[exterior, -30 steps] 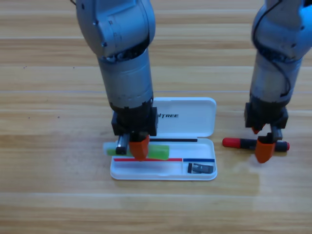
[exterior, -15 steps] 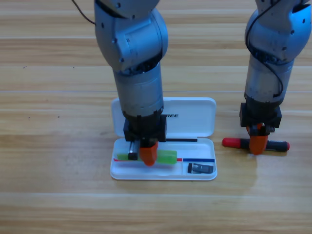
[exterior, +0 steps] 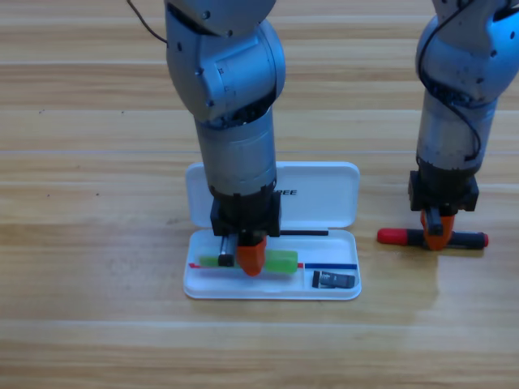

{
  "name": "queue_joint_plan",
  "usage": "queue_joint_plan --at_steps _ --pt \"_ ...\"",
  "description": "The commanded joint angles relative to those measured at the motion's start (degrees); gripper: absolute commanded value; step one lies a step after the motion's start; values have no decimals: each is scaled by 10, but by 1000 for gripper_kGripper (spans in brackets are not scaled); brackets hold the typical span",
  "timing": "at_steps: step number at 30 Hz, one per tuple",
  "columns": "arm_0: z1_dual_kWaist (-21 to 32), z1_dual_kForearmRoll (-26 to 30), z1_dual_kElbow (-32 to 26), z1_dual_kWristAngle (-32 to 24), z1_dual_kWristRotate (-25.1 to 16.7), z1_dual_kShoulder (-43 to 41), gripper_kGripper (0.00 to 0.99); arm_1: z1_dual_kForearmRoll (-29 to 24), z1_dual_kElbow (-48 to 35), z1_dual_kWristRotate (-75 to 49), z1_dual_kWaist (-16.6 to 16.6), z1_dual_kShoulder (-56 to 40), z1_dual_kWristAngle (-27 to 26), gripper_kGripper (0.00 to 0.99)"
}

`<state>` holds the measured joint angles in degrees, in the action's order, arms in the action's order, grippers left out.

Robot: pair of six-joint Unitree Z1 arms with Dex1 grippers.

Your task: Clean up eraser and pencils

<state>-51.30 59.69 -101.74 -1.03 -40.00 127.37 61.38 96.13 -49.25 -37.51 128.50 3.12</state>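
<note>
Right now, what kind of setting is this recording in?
Probably a lab bench: two robot arms over a bare wooden table, the left gripper at an open white case, the right gripper on the red-and-black pencil.

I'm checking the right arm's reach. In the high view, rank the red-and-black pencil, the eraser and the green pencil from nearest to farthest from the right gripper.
1. Red-and-black pencil: directly under the right gripper, on the table right of the case.
2. Eraser: in the case's right end.
3. Green pencil: farther left, held by the left gripper just above the case.

Eraser lies in the case, green pencil held over it by the left gripper; red-black pencil (exterior: 466, 239) on the table
</note>
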Motion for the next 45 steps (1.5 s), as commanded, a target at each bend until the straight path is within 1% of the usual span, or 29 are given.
queue_joint_plan --at_steps 1,9,10,11,12,13,14,15,16,17,20,23,26,28,33,35,38,42,45 --pt "-10 -6 8 -5 12 31 0 24 -27 -4 19 -19 2 0" --pt "-10 -5 15 -6 12 27 0 40 -40 -3 8 -64 -8 0" --pt "-10 -5 15 -6 12 27 41 40 -42 -3 7 -68 -8 0" --pt "-10 -4 15 -6 12 26 170 41 -45 -2 5 -71 -9 0" --pt "-10 -4 16 -6 12 25 385 42 -46 -2 2 -75 -10 0" --pt "-10 -4 18 -6 13 25 580 44 -48 -2 1 -78 -11 0" --pt "-10 -4 19 -6 14 25 719 44 -50 -2 -2 -83 -12 0" --pt "-10 -4 19 -5 14 24 819 45 -52 -2 -5 -87 -12 0" --pt "-10 -4 19 -5 14 24 888 49 -52 -2 -8 -91 -13 0" --pt "-10 -4 19 -5 14 24 913 52 -51 -2 -11 -95 -15 0" --pt "-10 -4 19 -5 15 23 979 65 -44 0 -17 -100 -21 0" --pt "-10 -4 20 -5 15 22 990 83 -33 6 -27 -106 -35 0" --pt "-10 3 20 -5 15 14 990 113 -7 17 -51 -110 -48 0" --pt "-10 10 22 -5 13 -2 990 123 12 27 -69 -108 -51 0" --pt "11 34 37 -9 3 -81 990 146 74 50 -111 -77 -50 0" --pt "32 45 48 -13 -1 -123 990 160 106 60 -127 -57 -50 0" --pt "73 54 79 -32 -19 -195 990 175 155 73 -146 -29 -50 0" --pt "141 62 125 -57 -54 -286 990 189 220 88 -165 17 -50 0" --pt "197 64 152 -65 -88 -331 990 200 272 94 -174 55 -45 0"
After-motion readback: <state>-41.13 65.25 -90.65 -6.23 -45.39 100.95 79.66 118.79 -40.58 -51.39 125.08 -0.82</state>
